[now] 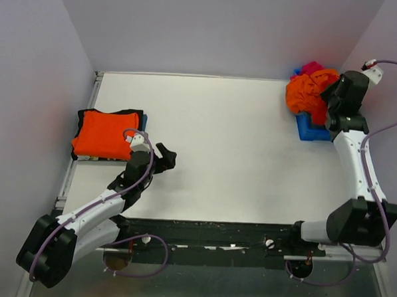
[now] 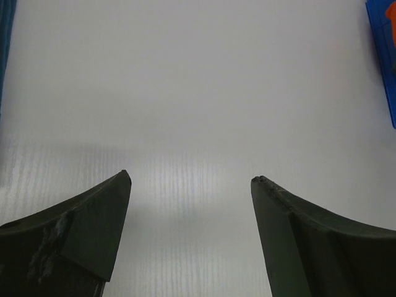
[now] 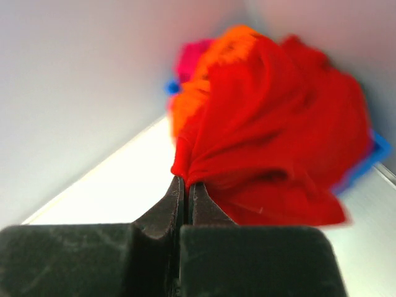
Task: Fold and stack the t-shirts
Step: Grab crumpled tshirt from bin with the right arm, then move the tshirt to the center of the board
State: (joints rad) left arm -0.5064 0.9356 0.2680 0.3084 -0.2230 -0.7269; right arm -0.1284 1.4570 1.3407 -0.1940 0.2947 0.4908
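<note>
A crumpled red t-shirt [image 1: 309, 92] hangs bunched over the blue bin at the back right, with a magenta shirt [image 1: 312, 66] behind it. My right gripper [image 1: 325, 98] is shut on a fold of the red t-shirt [image 3: 272, 142]; its fingers [image 3: 185, 201] pinch the cloth at its lower left edge. An orange shirt [image 3: 198, 93] shows behind it. A folded orange t-shirt [image 1: 106, 134] lies on a black one [image 1: 137, 113] at the left edge. My left gripper [image 1: 166, 156] is open and empty [image 2: 190, 179] over bare table.
The blue plastic bin [image 1: 312, 130] stands at the back right corner by the wall; its edge also shows in the left wrist view [image 2: 385, 49]. White walls close in the table [image 1: 225, 150] on three sides.
</note>
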